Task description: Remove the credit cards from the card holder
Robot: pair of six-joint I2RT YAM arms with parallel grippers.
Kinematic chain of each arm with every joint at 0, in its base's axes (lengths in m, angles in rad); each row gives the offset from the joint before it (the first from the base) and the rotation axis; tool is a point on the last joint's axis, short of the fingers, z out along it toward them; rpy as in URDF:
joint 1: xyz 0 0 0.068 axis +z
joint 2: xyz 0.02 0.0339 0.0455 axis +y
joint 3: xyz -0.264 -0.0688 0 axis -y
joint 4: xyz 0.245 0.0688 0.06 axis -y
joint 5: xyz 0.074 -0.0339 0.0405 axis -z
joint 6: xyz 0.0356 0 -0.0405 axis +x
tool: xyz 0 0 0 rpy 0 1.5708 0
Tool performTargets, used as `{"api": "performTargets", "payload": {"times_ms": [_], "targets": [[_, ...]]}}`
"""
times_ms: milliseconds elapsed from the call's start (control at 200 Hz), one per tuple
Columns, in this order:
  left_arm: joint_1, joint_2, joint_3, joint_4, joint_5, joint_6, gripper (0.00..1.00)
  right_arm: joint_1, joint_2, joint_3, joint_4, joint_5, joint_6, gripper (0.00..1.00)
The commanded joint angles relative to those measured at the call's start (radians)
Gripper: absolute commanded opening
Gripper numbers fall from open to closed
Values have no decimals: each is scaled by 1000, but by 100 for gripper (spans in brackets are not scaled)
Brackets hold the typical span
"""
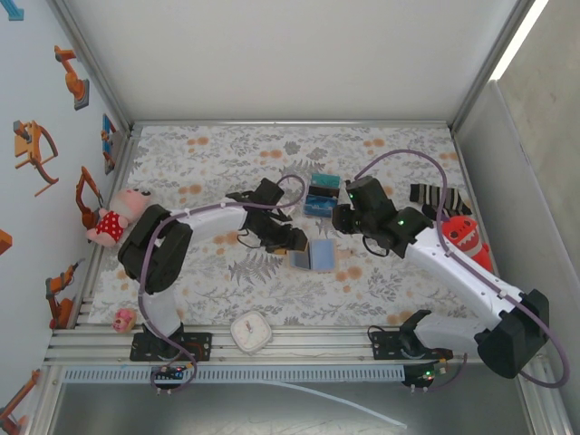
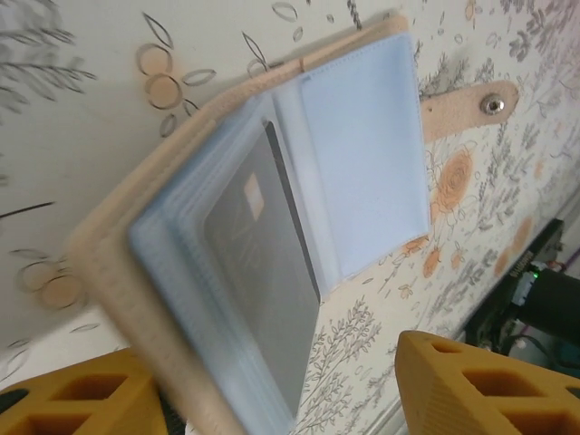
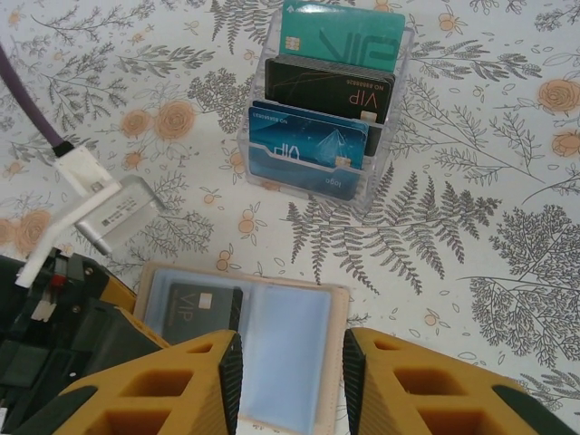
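The card holder (image 1: 313, 256) lies open on the floral cloth, tan outside and pale blue inside. A dark VIP card (image 3: 201, 308) sits in a clear sleeve of its left half (image 2: 263, 272). My left gripper (image 2: 272, 381) is open, and the raised left half of the holder leans against its left finger (image 2: 54, 399). The other finger (image 2: 480, 390) stands apart from the holder. My right gripper (image 3: 292, 362) hangs partly open, well above the cloth near the holder's right half (image 3: 285, 349). In the top view the left gripper (image 1: 294, 243) and right gripper (image 1: 340, 220) flank the holder.
A clear stand (image 3: 322, 100) with teal, black and blue cards is just behind the holder. A doll (image 1: 116, 217) lies at the left, a striped sock (image 1: 435, 198) and a red plush (image 1: 464, 237) at the right. A white square object (image 1: 251, 331) sits near the front edge.
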Motion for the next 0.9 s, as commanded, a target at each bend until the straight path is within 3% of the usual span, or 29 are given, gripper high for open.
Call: {"api": "performTargets", "payload": {"times_ms": [0,316,606,756,896], "targets": [[7,-84,18,-64,-140,10,62,-10,-30,-16,17,-4,24,34],[-12,-198,-133,34,-299,-132,63,-32,-54,-63,20,-86,47,34],[-59,-174,-201,200,-278,-219,60,-41,-11,-110,48,-163,68,28],[-60,-116,-197,248,-243,-231,49,-58,3,-134,81,-195,89,27],[-60,-82,-175,253,-243,-218,47,-81,-1,-173,138,-246,116,26]]}}
